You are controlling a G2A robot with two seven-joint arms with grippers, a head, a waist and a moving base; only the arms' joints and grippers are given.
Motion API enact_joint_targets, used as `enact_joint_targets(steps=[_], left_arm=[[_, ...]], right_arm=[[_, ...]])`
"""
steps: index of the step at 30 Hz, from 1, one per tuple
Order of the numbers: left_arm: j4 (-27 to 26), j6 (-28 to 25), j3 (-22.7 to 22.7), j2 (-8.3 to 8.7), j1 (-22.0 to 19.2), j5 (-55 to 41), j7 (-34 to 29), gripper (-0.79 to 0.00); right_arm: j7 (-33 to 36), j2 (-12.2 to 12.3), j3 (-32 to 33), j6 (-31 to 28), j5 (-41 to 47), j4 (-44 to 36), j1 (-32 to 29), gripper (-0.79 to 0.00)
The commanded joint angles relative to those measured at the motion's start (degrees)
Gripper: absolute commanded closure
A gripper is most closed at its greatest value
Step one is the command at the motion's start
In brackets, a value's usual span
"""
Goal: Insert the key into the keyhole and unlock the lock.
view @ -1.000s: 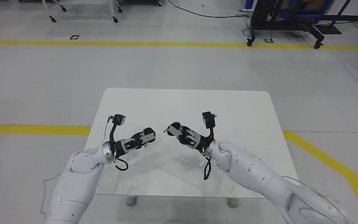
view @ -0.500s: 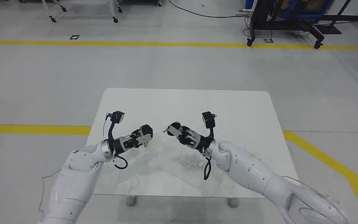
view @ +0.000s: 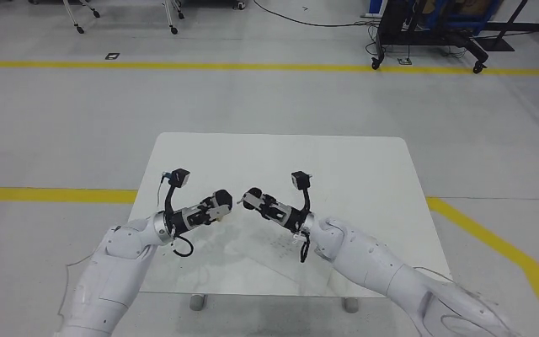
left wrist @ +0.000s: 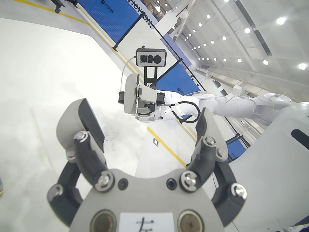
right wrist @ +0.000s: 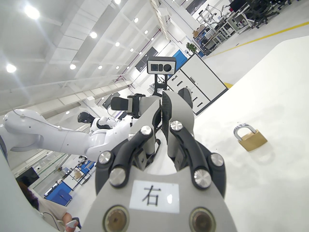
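From the top view I have both arms over the white table (view: 354,160), the grippers tip to tip near its middle and just apart. The left gripper (left wrist: 143,121) stands wide, its ribbed black pads (left wrist: 90,121) far from each other and nothing between them. The right gripper (right wrist: 166,97) has its fingers pressed together; I cannot tell whether anything is pinched in there. The padlock (right wrist: 251,138), with a brass body and silver shackle, lies flat on the table near the right gripper, touching neither gripper. I cannot make out its keyhole. For writing, each gripper base carries a small white label with one dark character, one label on the left (left wrist: 146,222) and the other label on the right (right wrist: 154,195). The blue panels (left wrist: 108,13) beyond the table carry white lettering and a small logo. The lock's body shows me no legible marking.
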Motion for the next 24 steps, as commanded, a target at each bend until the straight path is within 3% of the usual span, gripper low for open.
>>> enact_joint_targets(steps=[1,10,15,24], left_arm=[[0.10,-0.15,0.55,0.22,-0.12,-0.17,0.15,-0.646],[1.36,-0.22,2.50,0.95,-0.99,-1.17,0.23,-0.529],[2.02,-0.14,3.30,1.15,-1.50,-1.76,0.15,-0.329],[2.66,-0.18,3.87,1.48,-1.80,-1.97,0.32,-0.265]], right_arm=[[0.92,-0.36,0.65,0.18,0.84,0.77,0.21,0.000],[4.38,-1.93,2.74,0.25,0.31,2.44,-0.10,0.000],[5.68,-2.54,3.93,1.12,-1.58,2.57,-0.32,0.000],[8.31,-3.49,5.84,1.25,-2.66,2.72,-1.05,0.000]])
